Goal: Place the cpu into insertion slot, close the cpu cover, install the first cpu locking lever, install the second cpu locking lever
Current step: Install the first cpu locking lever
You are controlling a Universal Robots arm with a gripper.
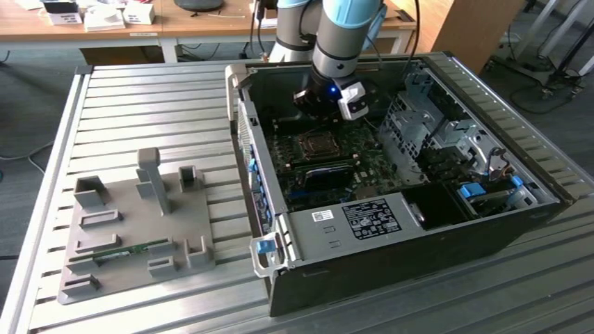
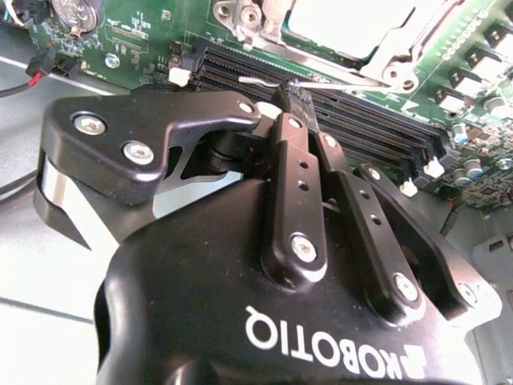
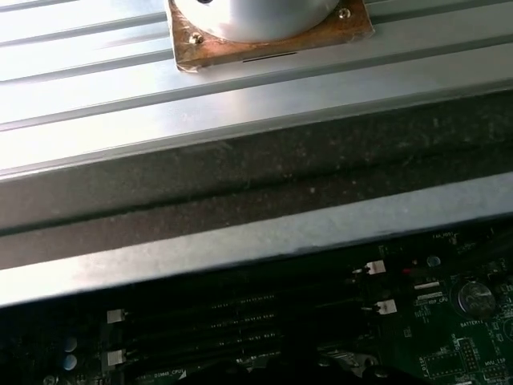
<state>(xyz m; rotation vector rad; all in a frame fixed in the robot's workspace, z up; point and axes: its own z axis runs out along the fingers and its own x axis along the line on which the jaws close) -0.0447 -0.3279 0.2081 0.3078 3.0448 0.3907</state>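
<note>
The gripper (image 2: 298, 95) hangs inside the open computer case (image 1: 519, 229), just above the green motherboard (image 1: 366, 163). In the second wrist view its two black fingers (image 2: 295, 176) are clenched together with nothing between them, tips right beside the thin wire locking lever (image 2: 337, 80) at the socket's edge by the black memory slots (image 2: 361, 128). The cpu (image 2: 345, 24) lies in the socket with the cpu cover (image 2: 401, 52) closed over it
</note>
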